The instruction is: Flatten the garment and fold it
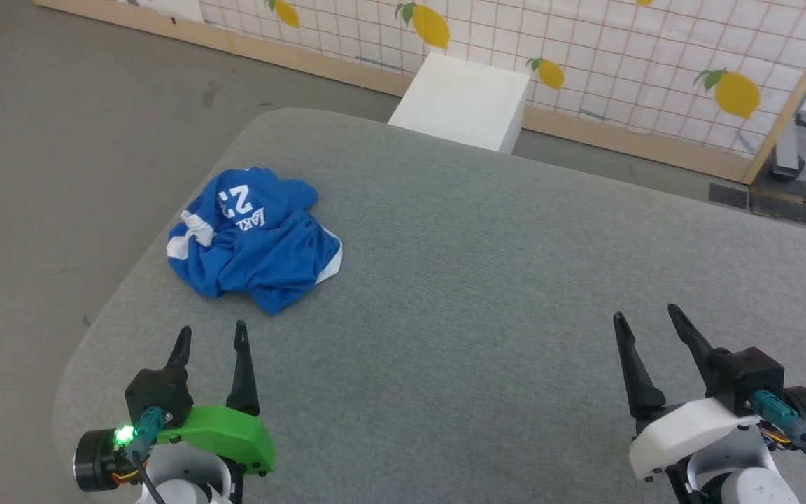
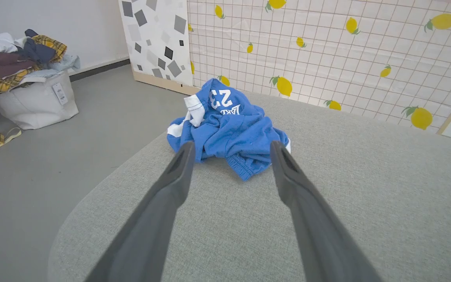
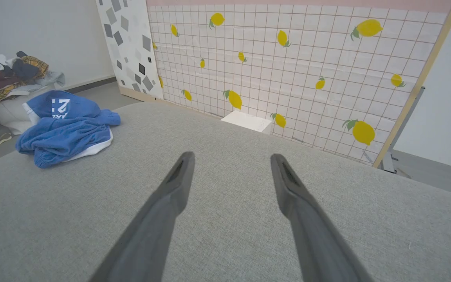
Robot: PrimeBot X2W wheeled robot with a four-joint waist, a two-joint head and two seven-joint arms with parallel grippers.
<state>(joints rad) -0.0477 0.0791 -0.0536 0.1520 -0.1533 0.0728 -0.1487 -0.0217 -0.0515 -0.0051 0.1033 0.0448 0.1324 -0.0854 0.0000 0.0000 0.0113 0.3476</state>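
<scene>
My left claw (image 1: 212, 326) and right claw (image 1: 644, 311) gape empty short of the crumpled bright blue jersey shorts (image 1: 252, 241): light, floppy, I'd pinch their gathered near edge.

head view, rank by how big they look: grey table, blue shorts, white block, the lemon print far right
1. grey table
2. blue shorts
3. white block, though it sits farther back, so its real size is unsure
4. lemon print
</scene>
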